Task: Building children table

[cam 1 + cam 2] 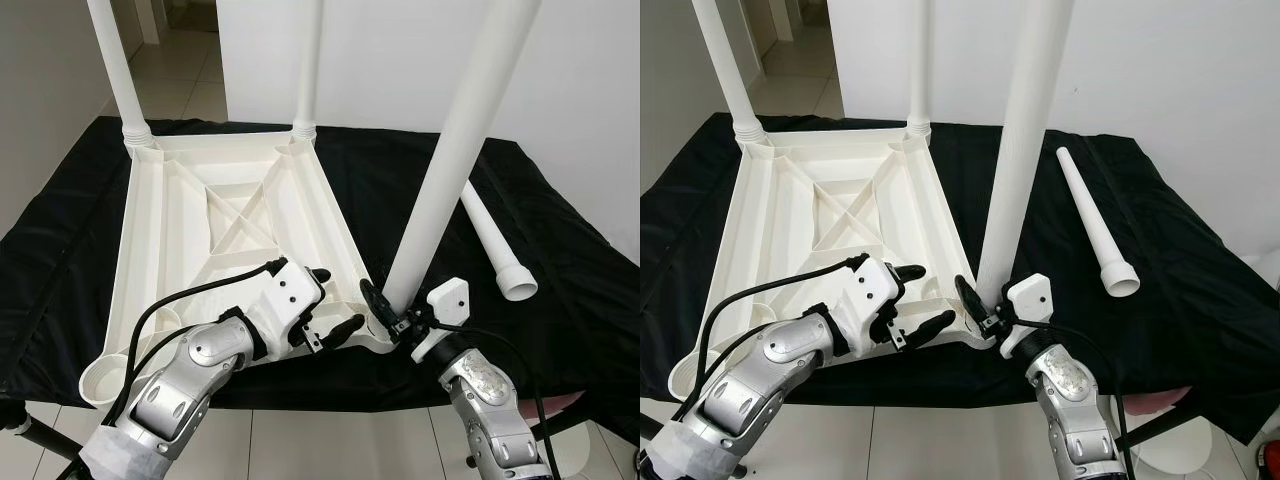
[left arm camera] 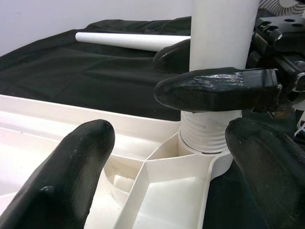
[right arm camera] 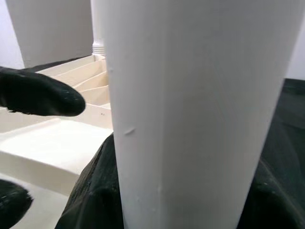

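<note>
White moulded plastic: the tabletop [image 1: 230, 230] lies upside down on a black cloth [image 1: 560, 300], ribs up, with 2 legs standing in its far sockets. I have a third leg [image 1: 440, 190] upright in the near right socket, its threaded base seated in the collar [image 2: 209, 136]. My right gripper [image 1: 385, 310] is clamped round that leg just above the socket. My left gripper [image 1: 335, 300] sits with its fingers spread wide over the near right corner of the top, beside the leg and holding nothing. A fourth leg [image 1: 495, 245] lies loose on the cloth to the right, and the near left socket [image 1: 105, 375] is still vacant. I judge the parts light, stiff and slick, so the tapered leg could slip when twisted; I would grip low near the thread and brace the rim. The cloth may let the top slide. Beyond are white walls and a tiled floor.
</note>
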